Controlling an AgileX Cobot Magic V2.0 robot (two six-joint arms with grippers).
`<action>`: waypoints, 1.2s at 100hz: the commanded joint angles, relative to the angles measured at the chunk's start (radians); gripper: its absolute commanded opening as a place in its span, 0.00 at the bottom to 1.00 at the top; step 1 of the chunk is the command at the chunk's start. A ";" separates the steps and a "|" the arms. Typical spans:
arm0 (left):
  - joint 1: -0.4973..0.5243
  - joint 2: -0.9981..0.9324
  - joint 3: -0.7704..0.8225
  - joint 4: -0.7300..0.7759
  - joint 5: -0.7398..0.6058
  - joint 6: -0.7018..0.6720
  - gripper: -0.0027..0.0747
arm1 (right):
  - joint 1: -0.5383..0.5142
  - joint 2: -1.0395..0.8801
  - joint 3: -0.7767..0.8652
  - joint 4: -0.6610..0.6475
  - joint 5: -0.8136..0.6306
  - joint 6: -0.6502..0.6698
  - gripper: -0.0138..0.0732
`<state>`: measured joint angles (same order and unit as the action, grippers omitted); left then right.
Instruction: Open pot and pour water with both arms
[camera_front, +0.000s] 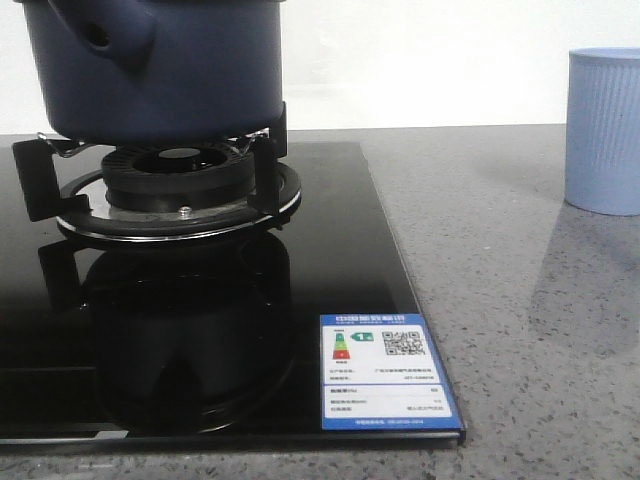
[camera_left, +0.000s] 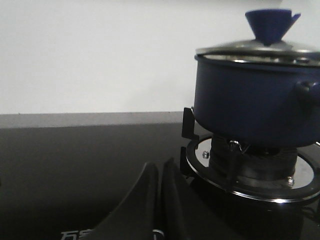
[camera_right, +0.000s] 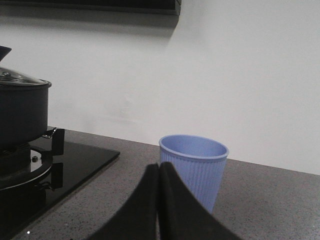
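Observation:
The dark navy-blue pot (camera_front: 160, 70) sits on the burner grate of the black glass stove (camera_front: 300, 290). In the left wrist view the pot (camera_left: 250, 102) carries a steel-rimmed glass lid (camera_left: 260, 50) with a blue cone knob (camera_left: 271, 25). The pot's edge and lid also show in the right wrist view (camera_right: 20, 112). A light blue ribbed cup (camera_front: 604, 130) stands on the counter to the right; it shows in the right wrist view (camera_right: 194, 167). My left gripper (camera_left: 159, 167) is shut and empty, low over the stove, short of the pot. My right gripper (camera_right: 159, 170) is shut and empty, just short of the cup.
The stove's ring burner (camera_front: 180, 185) and black grate prongs (camera_front: 275, 150) hold the pot up. An energy label sticker (camera_front: 385, 372) lies on the stove's front right corner. Grey speckled counter (camera_front: 520, 330) runs to the right. A white wall (camera_front: 420, 60) stands behind.

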<state>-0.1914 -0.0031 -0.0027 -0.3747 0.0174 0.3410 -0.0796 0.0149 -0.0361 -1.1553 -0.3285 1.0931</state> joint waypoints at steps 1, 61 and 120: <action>0.017 -0.026 0.016 0.070 -0.017 -0.025 0.01 | 0.001 0.009 -0.026 0.011 -0.024 0.000 0.09; 0.140 -0.025 0.016 0.286 0.049 -0.237 0.01 | 0.001 0.009 -0.026 0.010 -0.024 0.000 0.09; 0.164 -0.025 0.016 0.246 0.050 -0.237 0.01 | 0.001 0.009 -0.026 0.010 -0.024 0.000 0.09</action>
<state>-0.0304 -0.0031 -0.0027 -0.1192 0.1406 0.1140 -0.0796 0.0135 -0.0361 -1.1553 -0.3285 1.0931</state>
